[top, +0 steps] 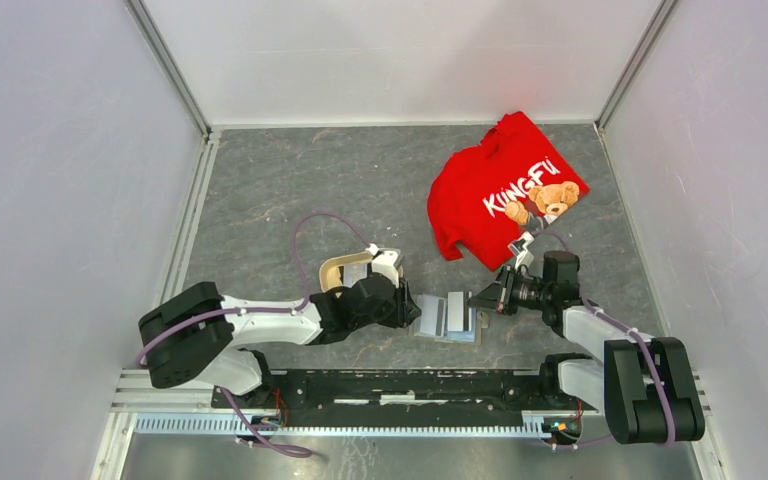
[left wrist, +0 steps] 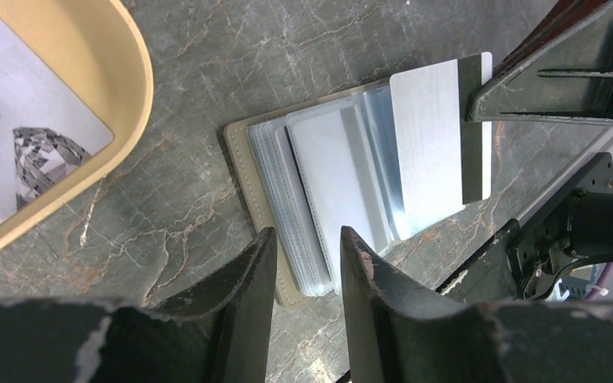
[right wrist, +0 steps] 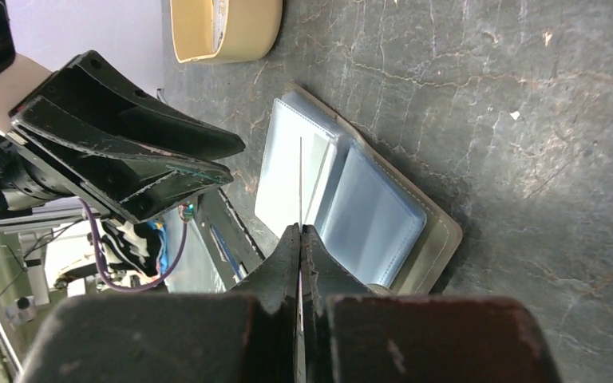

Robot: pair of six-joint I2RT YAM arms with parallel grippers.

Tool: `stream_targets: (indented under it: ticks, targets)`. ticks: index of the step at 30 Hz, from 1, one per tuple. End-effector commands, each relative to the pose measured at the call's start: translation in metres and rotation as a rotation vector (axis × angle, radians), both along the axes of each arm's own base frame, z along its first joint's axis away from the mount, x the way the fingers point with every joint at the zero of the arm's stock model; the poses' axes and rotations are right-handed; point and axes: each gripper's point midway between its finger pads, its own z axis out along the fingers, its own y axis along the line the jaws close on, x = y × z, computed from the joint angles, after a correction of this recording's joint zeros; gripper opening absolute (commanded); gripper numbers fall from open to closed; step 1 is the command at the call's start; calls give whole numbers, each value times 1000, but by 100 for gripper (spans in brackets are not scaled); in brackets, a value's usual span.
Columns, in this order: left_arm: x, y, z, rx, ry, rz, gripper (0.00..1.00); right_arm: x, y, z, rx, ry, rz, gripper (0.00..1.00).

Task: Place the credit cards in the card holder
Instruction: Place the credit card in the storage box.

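The card holder [top: 447, 318] lies open and flat on the table [top: 360, 190], close to the near edge and about midway along it, its clear shiny pockets [left wrist: 327, 175] facing up inside a beige stitched cover. A silver credit card [left wrist: 431, 144] with a dark stripe along one side stands over the holder's right half. The right tool [right wrist: 300, 231] has its fingers pressed together on that card's striped edge. From the right wrist view the card shows only as a thin line rising from between the fingertips. Whether the card's free end has entered a pocket cannot be told. The left tool [left wrist: 307, 233] reaches in from the holder's left side with its fingers part-way open. A corner of the holder and its pocket stack lie between the fingertips, but whether they touch it cannot be told. Just beyond the left tool sits the beige oval tray [left wrist: 132, 96], with another grey-white card [left wrist: 40, 144] bearing a diamond picture lying inside it. Well apart, toward the far right corner of the table, lies a crumpled red shirt [top: 500, 195] printed with a bear.
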Motion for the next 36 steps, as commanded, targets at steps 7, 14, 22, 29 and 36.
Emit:
stream_targets:
  ticks: [7,14,22,29,36]
  targets:
    - [-3,-2,10,-139,10,67,42,22,-4,20,39,-130,-55,0]
    - [-9,4,36,-269,-70,26,49,15,2,37,87,-282,21,0]
    - [-29,-14,115,-483,-288,-237,85,11,10,78,125,-523,238,0]
    - [-40,-34,110,-486,-371,-445,81,-9,18,92,153,-628,384,0]
    - [-48,-59,107,-530,-385,-568,74,-16,19,95,158,-649,485,0]
